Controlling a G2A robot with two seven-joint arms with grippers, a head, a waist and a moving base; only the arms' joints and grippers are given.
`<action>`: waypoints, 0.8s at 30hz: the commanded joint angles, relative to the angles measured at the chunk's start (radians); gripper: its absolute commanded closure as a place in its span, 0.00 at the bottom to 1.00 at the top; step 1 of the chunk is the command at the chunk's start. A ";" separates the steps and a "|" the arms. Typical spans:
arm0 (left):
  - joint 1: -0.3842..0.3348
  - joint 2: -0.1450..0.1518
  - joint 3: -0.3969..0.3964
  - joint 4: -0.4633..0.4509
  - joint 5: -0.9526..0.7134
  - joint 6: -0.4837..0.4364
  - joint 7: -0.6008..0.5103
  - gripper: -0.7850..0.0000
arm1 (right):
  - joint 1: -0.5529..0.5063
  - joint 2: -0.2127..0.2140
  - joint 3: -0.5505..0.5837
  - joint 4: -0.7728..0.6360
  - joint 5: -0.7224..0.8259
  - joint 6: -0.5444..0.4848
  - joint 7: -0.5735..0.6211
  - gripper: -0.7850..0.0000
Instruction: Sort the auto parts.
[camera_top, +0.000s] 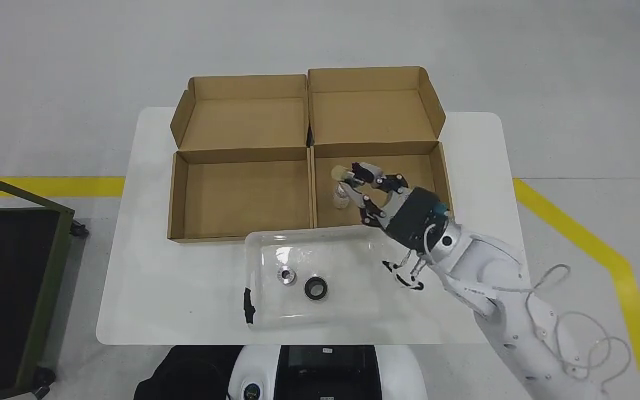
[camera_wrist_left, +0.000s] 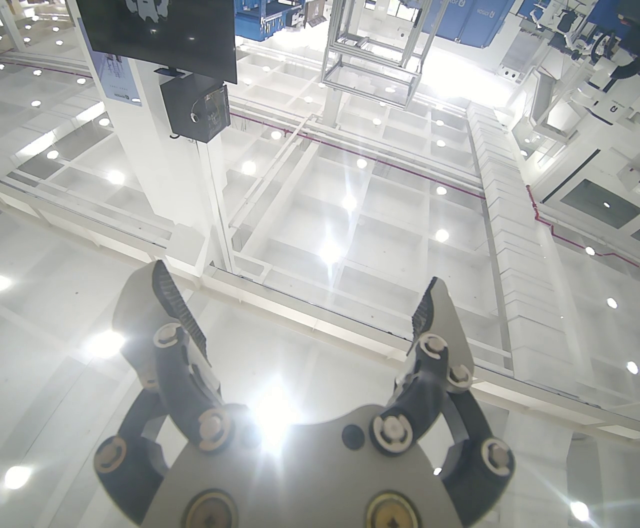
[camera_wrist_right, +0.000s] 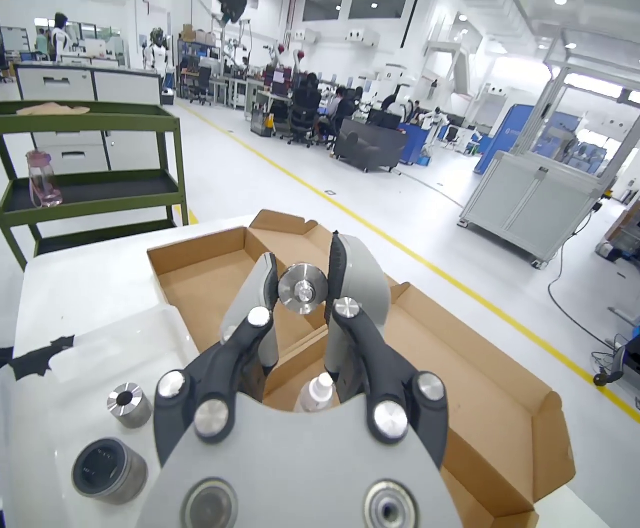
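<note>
While right pincer (camera_wrist_right: 301, 266) clamps metal disc (camera_wrist_right: 303, 291), pale part (camera_wrist_right: 316, 393) below half hidden, perhaps plastic, left pincer (camera_wrist_left: 297, 277) agape

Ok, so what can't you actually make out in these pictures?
White item in the right box: right wrist view, mostly hidden by the right gripper.
Held metal disc: edges covered by the fingers; tiny in the top view.
Left gripper: faces the ceiling, so its place over the table is unknown.
</note>
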 joint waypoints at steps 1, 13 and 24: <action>0.000 0.000 0.000 0.000 0.000 0.000 0.000 0.00 | 0.001 -0.001 0.004 -0.006 -0.002 -0.007 -0.025 1.00; 0.000 0.000 0.000 0.000 0.000 0.000 0.000 0.00 | 0.015 -0.011 0.017 -0.005 0.048 -0.090 -0.117 1.00; 0.000 0.000 0.000 0.000 0.000 0.000 0.000 0.00 | 0.018 -0.015 0.022 -0.007 0.034 -0.138 -0.089 1.00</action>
